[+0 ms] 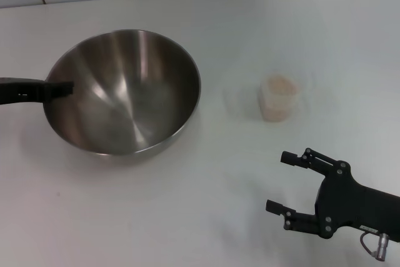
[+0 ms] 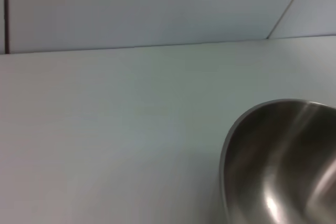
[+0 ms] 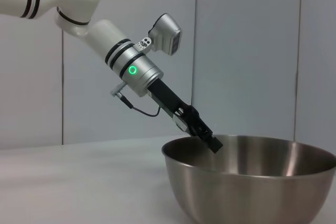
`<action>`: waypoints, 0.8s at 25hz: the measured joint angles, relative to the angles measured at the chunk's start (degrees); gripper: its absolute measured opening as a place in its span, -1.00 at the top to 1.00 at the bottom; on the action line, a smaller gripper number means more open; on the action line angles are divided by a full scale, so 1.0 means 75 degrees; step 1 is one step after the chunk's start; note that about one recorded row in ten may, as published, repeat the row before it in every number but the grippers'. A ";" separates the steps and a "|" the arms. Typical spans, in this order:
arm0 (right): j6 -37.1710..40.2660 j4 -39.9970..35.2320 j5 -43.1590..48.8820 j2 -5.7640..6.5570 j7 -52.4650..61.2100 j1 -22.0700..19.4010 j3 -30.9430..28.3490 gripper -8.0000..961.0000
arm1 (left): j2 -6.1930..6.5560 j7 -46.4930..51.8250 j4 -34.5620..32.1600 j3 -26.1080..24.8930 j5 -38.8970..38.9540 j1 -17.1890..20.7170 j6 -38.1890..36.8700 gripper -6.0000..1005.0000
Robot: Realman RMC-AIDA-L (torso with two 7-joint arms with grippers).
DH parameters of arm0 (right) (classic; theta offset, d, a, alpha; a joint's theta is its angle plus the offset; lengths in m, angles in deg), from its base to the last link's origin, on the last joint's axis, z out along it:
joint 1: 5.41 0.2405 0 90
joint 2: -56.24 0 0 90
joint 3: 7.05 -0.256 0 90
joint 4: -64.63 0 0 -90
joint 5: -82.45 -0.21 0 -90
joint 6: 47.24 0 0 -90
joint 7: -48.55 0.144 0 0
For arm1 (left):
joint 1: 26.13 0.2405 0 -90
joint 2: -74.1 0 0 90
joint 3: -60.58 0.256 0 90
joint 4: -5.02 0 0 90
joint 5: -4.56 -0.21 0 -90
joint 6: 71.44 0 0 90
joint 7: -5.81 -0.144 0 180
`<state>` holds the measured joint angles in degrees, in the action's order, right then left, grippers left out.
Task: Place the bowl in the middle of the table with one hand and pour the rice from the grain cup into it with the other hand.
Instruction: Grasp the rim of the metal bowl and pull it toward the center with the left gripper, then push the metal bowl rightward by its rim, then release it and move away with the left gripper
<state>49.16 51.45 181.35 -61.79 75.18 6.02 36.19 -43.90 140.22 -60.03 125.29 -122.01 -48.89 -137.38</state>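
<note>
Closing on the bowl's rim, the left gripper [image 1: 59, 89] has its jaws still half open around the steel, left of the surface's [image 1: 187, 217] middle. Right gripper [image 1: 294, 189] hovers released, near the rice-filled cup [image 1: 279, 97]. Bowl placement seems underway; next, I'd guess, the right must grasp the cup.

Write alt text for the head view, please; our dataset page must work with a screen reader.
A large steel bowl sits on a white table, its left rim between the still-closing fingers of the left pincer reaching in from the left edge. To its right stands a small clear grain cup full of rice. The right pincer, fingers open, hovers near the front right, apart from the cup.
</note>
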 joint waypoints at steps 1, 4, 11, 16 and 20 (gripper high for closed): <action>0.0000 0.0000 0.0000 0.0000 0.0000 0.0000 0.0000 -0.72 | 0.0006 -0.0005 0.0020 -0.0002 -0.0004 -0.0027 -0.0019 0.13; 0.0001 0.0000 0.0014 0.0000 0.0000 0.0000 0.0000 -0.72 | 0.0016 -0.0026 0.0114 -0.0004 -0.0068 -0.0076 -0.0061 0.28; 0.0020 0.0000 0.0023 0.0000 0.0000 -0.0007 0.0000 -0.72 | 0.0007 -0.0004 0.0187 -0.0007 -0.0180 -0.0208 -0.0199 0.64; 0.0021 0.0000 0.0039 0.0001 0.0000 -0.0003 0.0000 -0.72 | 0.0015 -0.0022 0.0399 -0.0517 -0.0193 -0.0592 -0.0696 0.85; -0.0004 0.0000 0.0042 0.0001 0.0000 -0.0001 0.0000 -0.72 | 0.0074 -0.0073 0.0563 -0.0759 -0.0183 -0.0868 -0.0949 0.92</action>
<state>49.13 51.45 181.67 -61.78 75.18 6.01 36.19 -43.34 139.67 -55.81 119.60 -123.38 -55.40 -144.50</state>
